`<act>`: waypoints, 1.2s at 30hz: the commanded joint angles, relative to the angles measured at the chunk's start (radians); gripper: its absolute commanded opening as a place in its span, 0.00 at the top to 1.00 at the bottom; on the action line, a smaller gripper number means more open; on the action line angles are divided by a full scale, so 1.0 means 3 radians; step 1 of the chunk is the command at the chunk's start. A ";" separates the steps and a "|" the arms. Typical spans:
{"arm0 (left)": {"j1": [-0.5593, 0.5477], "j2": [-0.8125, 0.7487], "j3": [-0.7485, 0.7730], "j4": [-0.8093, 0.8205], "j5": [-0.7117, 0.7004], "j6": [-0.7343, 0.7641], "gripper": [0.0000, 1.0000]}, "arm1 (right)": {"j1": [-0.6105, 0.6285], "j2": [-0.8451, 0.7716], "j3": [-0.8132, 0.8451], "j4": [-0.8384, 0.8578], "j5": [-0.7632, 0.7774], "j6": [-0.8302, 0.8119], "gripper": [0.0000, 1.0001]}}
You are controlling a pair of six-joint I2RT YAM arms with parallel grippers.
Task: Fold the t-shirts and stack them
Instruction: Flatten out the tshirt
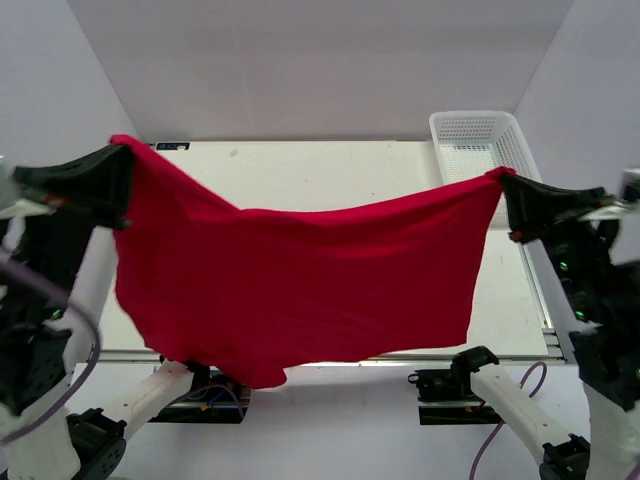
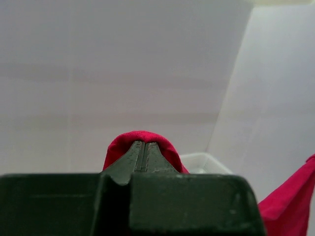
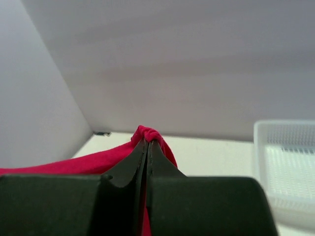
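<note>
Table: white, with pale walls at the back and both sides.

Shirt: red and plain, up in the air, strung between the two grippers like a banner. The top edge sags in the middle, and the left corner sits higher than the right. The body hangs loose. In the top view the bottom hem falls across the near table edge, lowest left of centre, above the left arm's base. Can't tell if any of it touches the table.

Left arm: raised high at the far left of the top view, close to the camera, wrist pointing inward.

Right arm: mirrored at the far right, also raised, wrist pointing inward.

Basket: white mesh, on the far right corner of the table. In the top view it's just behind the right gripper, with its near edge hidden by the shirt corner.

Left gripper: clamped on the shirt's upper left corner. The wrist cam shows its fingers pressed together with only a thin slit between them and red fabric bunched over the tips.

Right gripper: same on the upper right corner. Its fingers are closed tight, a small wad of fabric pokes out past the tips, and the shirt trails off to the left.
</note>
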 commanded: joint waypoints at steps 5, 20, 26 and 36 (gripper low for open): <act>0.0021 0.0225 -0.1012 0.0480 -0.0598 0.0037 1.00 | -0.0002 0.0215 -0.0873 0.0777 0.0359 0.0075 1.00; 0.0021 0.1138 -0.2333 0.1366 -0.1478 -0.0116 1.00 | -0.0017 0.1425 -0.1830 0.1555 0.1080 0.0183 1.00; 0.0052 0.1666 -0.2129 0.1513 -0.1560 -0.0116 1.00 | -0.0068 0.1928 -0.1579 0.1591 0.1131 0.0142 1.00; 0.0348 0.2494 -0.1730 0.1585 -0.1571 -0.0116 1.00 | -0.0201 0.2751 -0.1089 0.1611 0.1111 0.0157 1.00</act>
